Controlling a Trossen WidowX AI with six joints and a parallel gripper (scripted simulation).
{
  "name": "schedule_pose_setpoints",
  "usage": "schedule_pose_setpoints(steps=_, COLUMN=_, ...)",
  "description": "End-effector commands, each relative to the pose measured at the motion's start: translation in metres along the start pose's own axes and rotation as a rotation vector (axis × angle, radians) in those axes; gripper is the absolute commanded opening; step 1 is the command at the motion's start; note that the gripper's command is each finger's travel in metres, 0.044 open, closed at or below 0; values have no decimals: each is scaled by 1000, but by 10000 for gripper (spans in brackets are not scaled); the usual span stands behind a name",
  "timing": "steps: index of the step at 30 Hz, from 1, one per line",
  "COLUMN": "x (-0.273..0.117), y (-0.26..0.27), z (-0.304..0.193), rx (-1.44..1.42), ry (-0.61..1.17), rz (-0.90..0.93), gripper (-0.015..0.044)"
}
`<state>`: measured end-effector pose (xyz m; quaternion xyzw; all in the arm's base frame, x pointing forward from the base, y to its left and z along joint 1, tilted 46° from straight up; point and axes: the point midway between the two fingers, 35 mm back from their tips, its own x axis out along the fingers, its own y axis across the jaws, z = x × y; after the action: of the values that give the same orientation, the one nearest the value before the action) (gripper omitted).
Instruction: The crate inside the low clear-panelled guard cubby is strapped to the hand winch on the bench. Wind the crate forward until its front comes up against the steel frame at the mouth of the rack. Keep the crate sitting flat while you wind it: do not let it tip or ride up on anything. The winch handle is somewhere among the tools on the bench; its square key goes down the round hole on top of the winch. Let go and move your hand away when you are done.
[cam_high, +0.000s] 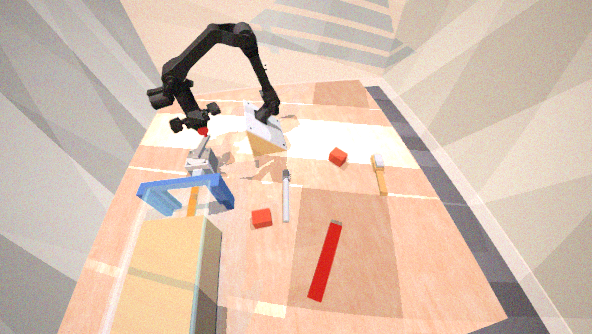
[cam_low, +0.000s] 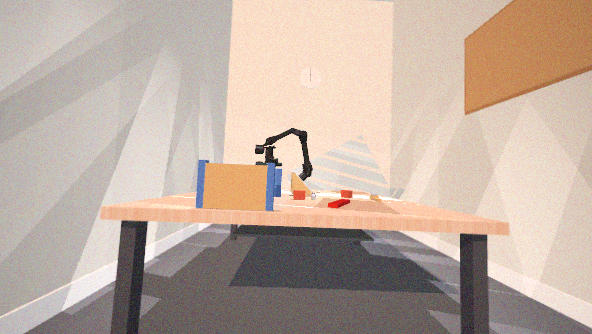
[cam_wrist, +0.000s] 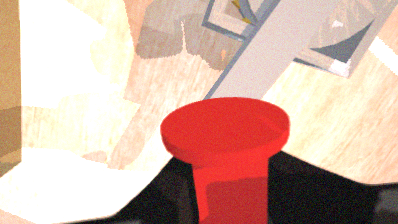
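Observation:
My gripper (cam_high: 202, 130) (cam_wrist: 216, 143) is shut on the red knob (cam_wrist: 225, 125) of the winch handle. The handle's grey arm (cam_high: 202, 148) (cam_wrist: 272, 52) slopes from the knob to the top of the grey winch (cam_high: 198, 165). The key and hole are hidden under the arm. An orange strap (cam_high: 192, 201) runs from the winch towards the crate. The tan crate (cam_high: 162, 255) (cam_low: 235, 186) sits flat inside the clear-panelled cubby. A gap shows between its front and the blue steel frame (cam_high: 180, 181) at the mouth.
A wedge with a white top (cam_high: 268, 133) stands at the arm's foot, right of the winch. Red blocks (cam_high: 261, 219) (cam_high: 338, 157), a silver tool (cam_high: 286, 200), a red bar (cam_high: 325, 262) and a yellow-handled tool (cam_high: 381, 181) lie to the right.

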<state>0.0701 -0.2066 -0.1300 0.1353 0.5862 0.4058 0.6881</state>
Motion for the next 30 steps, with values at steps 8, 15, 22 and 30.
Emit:
schedule_pose_setpoints(steps=8, x=1, y=-23, z=-13, rx=-5, ry=14, rz=-25, gripper=0)
schedule_pose_setpoints(steps=15, x=0, y=-34, z=-17, rx=-5, ry=14, rz=-26, gripper=0)
schedule_pose_setpoints(steps=22, x=-1, y=-55, z=-20, rx=-6, ry=14, rz=-28, gripper=0)
schedule_pose_setpoints(steps=30, x=-1, y=-68, z=-21, rx=-6, ry=14, rz=-29, gripper=0)
